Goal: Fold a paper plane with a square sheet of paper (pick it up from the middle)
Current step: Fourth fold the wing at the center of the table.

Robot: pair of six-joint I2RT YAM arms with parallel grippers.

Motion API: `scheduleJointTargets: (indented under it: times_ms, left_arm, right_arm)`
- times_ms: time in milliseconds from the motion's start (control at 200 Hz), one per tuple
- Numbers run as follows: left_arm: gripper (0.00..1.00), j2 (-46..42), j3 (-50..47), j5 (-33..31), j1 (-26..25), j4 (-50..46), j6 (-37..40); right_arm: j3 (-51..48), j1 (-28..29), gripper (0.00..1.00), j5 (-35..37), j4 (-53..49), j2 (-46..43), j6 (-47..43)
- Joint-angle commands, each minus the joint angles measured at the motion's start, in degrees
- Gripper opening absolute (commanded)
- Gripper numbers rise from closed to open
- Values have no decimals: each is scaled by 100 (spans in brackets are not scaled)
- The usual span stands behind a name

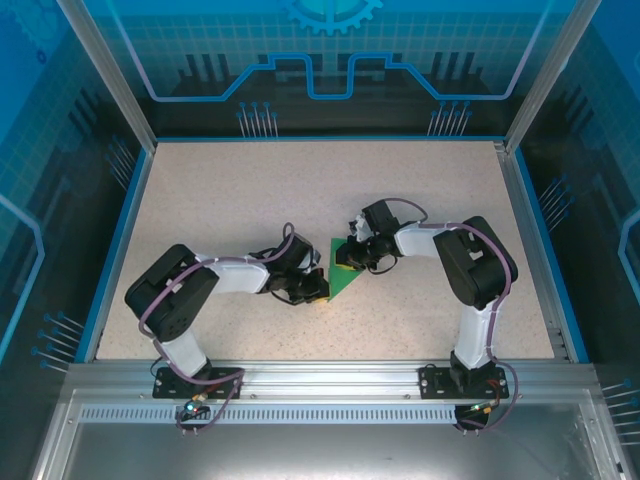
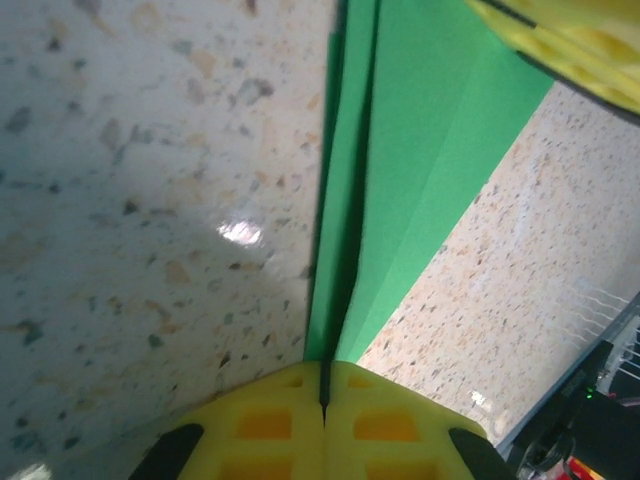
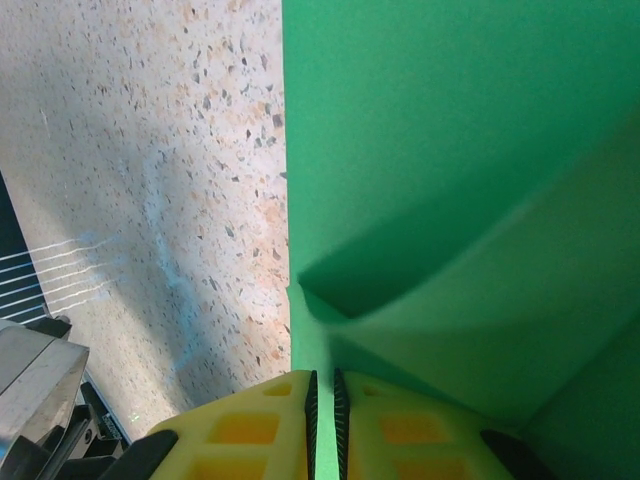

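On the left, we see the left arm reaching across the speckled worktop toward the middle. The left end effector is at the near-left corner of the green sheet of paper. From the left wrist, its yellow fingers are pressed together with no gap that we can make out. They pinch the sheet's edge, and a dark crease runs away from them across the green surface.

The sheet lies near the middle of the worktop (a folded triangle in the overhead view), between the two arms.

Toward the right, the right end effector sits at the sheet's far side, close to the left one. One of its yellow fingers shows at the top right corner of the left wrist view, resting over the paper. From the right wrist, its fingers stand nearly together with only a thin slit between them. Green paper runs beneath that slit, and the fingers do not grip the sheet. Beyond the fingertips a raised flap curls up and shades the layer beneath.
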Motion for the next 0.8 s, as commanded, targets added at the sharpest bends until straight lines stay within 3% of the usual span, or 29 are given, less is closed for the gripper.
scheduleJointTargets:
  times_ms: [0,360,795]
  left_arm:
    - [11,-285,-202,-354,-73,-1098,-40]
    - [20,-1151,66,-701,-75,-1248,-108]
    - [20,-92,667,164,-69,178,-361]
  right_arm:
    - [-3,90,16,400,-469,304,-148]
    - [8,101,16,392,-470,322,-148]
    - [-15,98,16,352,-427,392,-139]
